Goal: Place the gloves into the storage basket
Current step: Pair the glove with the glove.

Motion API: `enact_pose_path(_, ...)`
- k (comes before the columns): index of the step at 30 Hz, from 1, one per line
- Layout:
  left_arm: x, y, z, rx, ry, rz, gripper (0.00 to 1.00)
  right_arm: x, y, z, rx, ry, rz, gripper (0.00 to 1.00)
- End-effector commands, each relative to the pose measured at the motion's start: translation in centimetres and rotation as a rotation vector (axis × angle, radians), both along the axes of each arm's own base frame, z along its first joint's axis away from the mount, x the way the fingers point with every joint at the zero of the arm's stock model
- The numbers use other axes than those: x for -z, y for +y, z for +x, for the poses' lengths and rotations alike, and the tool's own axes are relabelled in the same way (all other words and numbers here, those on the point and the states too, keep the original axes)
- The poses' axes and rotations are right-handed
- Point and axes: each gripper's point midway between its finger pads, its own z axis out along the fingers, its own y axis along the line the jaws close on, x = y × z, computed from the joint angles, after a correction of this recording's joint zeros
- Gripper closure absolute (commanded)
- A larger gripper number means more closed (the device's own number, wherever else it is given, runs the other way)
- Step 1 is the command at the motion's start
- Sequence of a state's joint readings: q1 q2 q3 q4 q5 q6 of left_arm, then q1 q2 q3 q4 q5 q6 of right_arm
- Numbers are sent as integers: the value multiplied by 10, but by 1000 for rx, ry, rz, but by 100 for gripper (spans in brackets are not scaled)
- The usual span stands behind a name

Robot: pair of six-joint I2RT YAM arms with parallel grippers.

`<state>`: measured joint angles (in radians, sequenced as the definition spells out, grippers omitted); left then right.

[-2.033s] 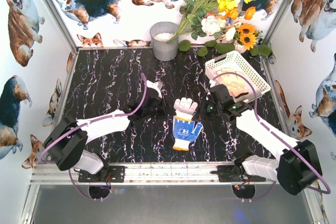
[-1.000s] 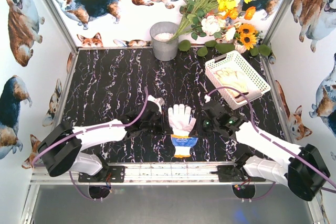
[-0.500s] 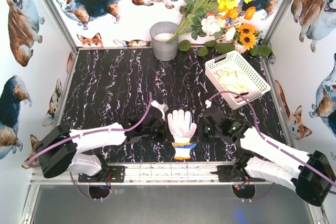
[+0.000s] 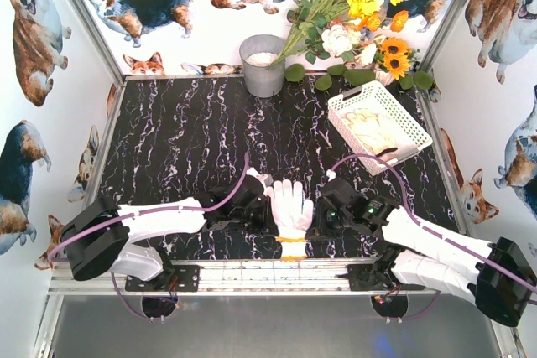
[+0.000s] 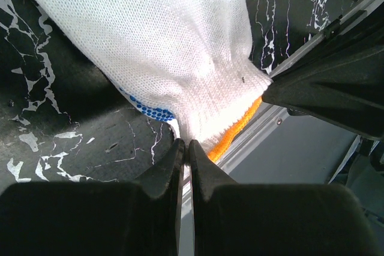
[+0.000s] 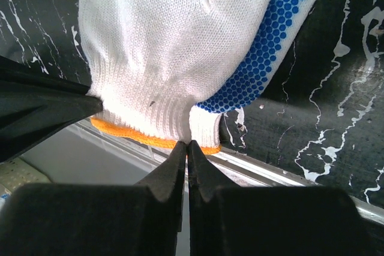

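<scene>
From above, the white knit glove (image 4: 290, 203) lies near the front edge of the bench (image 4: 176, 140). Its fingers point away from the arms and its orange cuff edge is close to the metal rail (image 4: 252, 267). The left end effector (image 4: 270, 217) and right end effector (image 4: 315, 220) flank its wrist, one on each side. The storage basket (image 4: 401, 127) sits well apart at the back right, with cream gloves (image 4: 369, 127) inside and open bench between it and the arms. A grey bucket (image 4: 263, 69) stands by the far edge.

In the left wrist view, the left end effector is clenched on one corner of the ribbed cuff. A blue-dotted glove (image 5: 147, 107) peeks out from beneath the white one.

In the right wrist view, the right end effector is pinched tight on the opposite cuff corner. The dotted glove shows beside the white one, and the rail runs just in front of the cuff.
</scene>
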<state>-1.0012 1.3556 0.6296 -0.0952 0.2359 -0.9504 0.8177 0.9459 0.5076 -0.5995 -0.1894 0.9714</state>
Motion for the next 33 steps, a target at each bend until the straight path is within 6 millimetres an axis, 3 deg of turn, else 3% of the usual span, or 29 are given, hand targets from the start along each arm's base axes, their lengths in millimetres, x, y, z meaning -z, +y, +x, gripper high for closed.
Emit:
enact_pose_path(1, 2, 5, -9, 19, 19, 25, 100, -1, -4, 1, 8, -9, -27, 100)
enact_pose_path(21, -25, 3, -23, 42, -29, 25, 100, -28, -15, -14, -3, -36, -25, 100)
enact_pose_path(33, -14, -1, -51, 110, 31, 51, 100, -9, -23, -45, -51, 67, -59, 100)
